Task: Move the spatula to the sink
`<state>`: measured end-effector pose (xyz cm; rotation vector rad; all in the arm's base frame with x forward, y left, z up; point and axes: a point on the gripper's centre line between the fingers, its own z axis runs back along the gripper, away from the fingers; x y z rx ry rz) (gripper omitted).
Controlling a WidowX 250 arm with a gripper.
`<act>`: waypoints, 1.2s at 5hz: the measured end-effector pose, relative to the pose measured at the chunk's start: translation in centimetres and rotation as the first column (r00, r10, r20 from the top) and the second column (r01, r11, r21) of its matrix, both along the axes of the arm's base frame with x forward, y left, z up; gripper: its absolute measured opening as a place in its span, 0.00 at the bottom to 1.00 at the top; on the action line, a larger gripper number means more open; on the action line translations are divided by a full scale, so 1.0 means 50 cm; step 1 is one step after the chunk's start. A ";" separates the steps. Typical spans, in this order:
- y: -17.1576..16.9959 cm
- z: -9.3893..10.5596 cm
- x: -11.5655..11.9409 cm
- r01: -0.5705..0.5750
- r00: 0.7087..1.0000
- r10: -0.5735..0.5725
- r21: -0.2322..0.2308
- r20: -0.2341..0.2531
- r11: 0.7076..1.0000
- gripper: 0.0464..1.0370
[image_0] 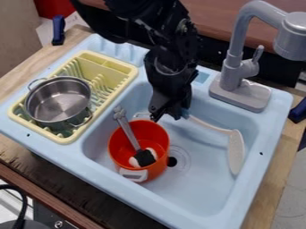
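The gripper [168,114] hangs low over the back of the light blue sink [197,197], just behind the red pot. Right beside it is the blue end of the spatula [236,151]. The spatula's pale handle runs from there to the right, and its broad whitish head points toward the front at the basin's right side. Whether the head touches the basin floor, I cannot tell. The dark gripper partly covers the handle's end, so its hold on the spatula is unclear.
Inside the basin stands a red pot [157,135] with a grey-handled brush [126,128] leaning in it. A metal pot [58,100] sits on the yellow dish rack [122,71] at left. The grey faucet [239,69] rises at the back right.
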<state>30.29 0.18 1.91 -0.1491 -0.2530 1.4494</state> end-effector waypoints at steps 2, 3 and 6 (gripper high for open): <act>0.007 -0.012 0.000 0.055 0.997 -0.056 -0.036 -0.043 0.998 0.49; 0.015 -0.013 0.002 0.113 0.990 -0.118 -0.068 -0.072 0.991 0.77; 0.020 0.045 0.018 0.312 0.947 -0.315 0.050 0.064 0.949 0.94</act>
